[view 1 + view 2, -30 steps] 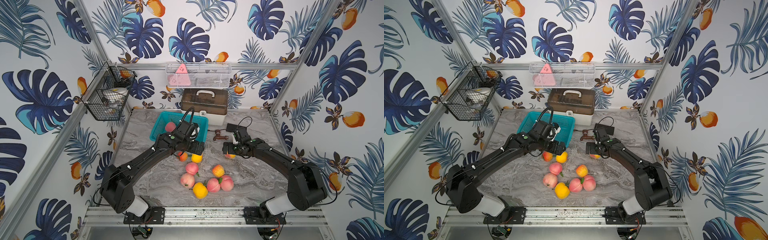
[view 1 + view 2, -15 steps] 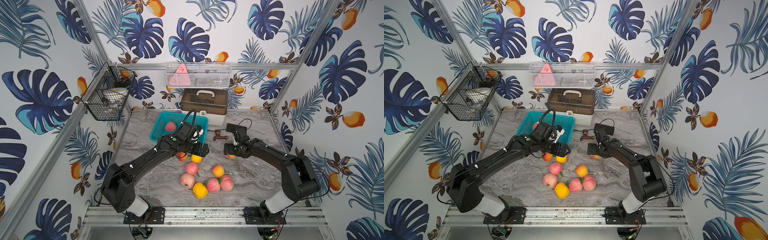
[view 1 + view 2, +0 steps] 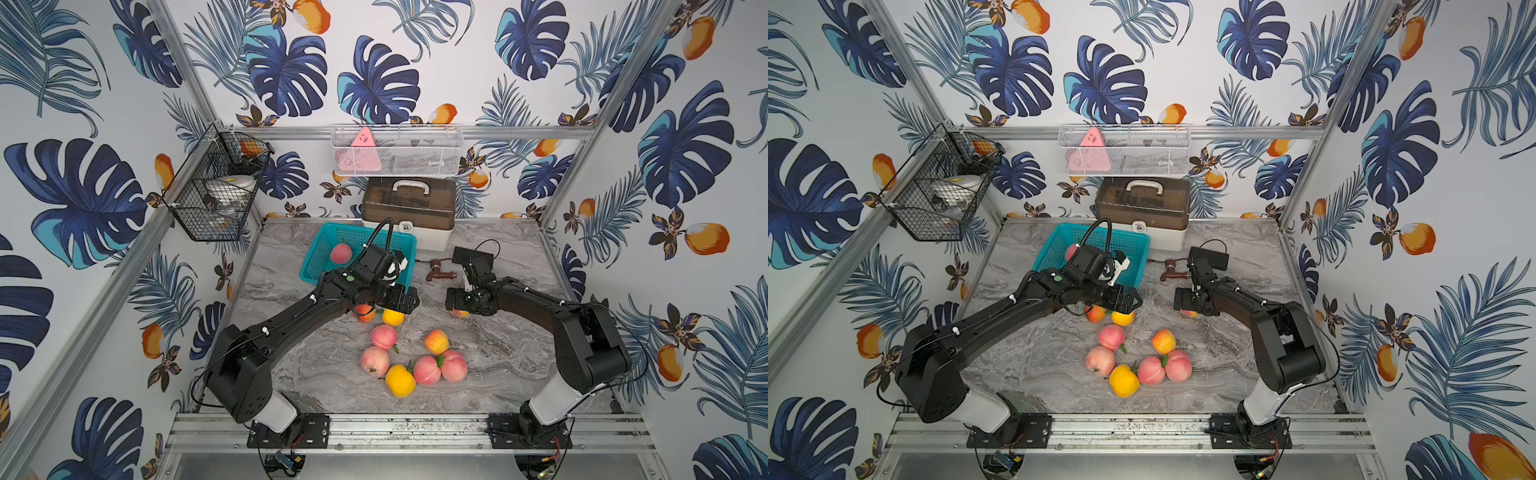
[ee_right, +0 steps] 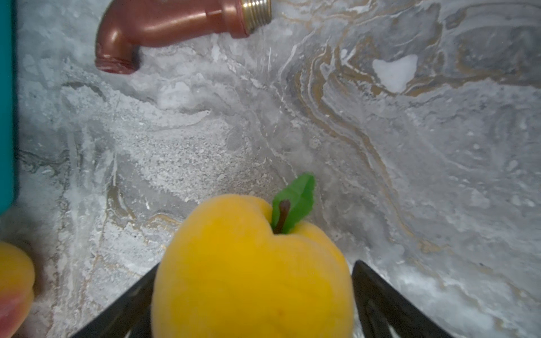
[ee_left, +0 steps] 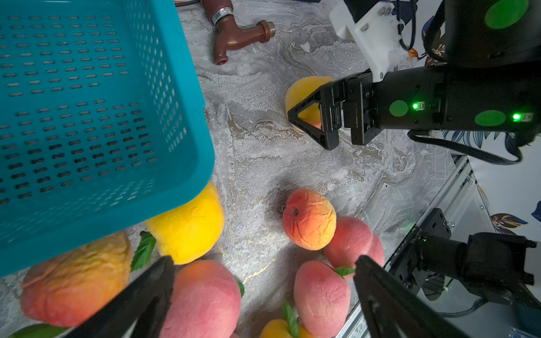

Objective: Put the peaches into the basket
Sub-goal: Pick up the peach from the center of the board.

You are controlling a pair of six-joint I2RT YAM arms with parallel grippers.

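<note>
While my left gripper point(image 5: 263, 260) hung wide open and empty above the loose peaches point(image 3: 383, 336) just near of the teal basket point(image 3: 316, 255), my right gripper point(image 4: 257, 264) straddled a yellow peach point(image 4: 234, 248) on the marble table point(image 4: 409, 175), right of the basket and just near of the brown tap point(image 4: 175, 26); whether those jaws already pressed it I could not tell. One pink peach point(image 3: 341, 253) lay inside the basket. I judged an off-centre squeeze might squirt the round fruit toward the tap, and my left arm point(image 3: 291, 320), reaching over the basket's near right corner, might block the carry
</note>
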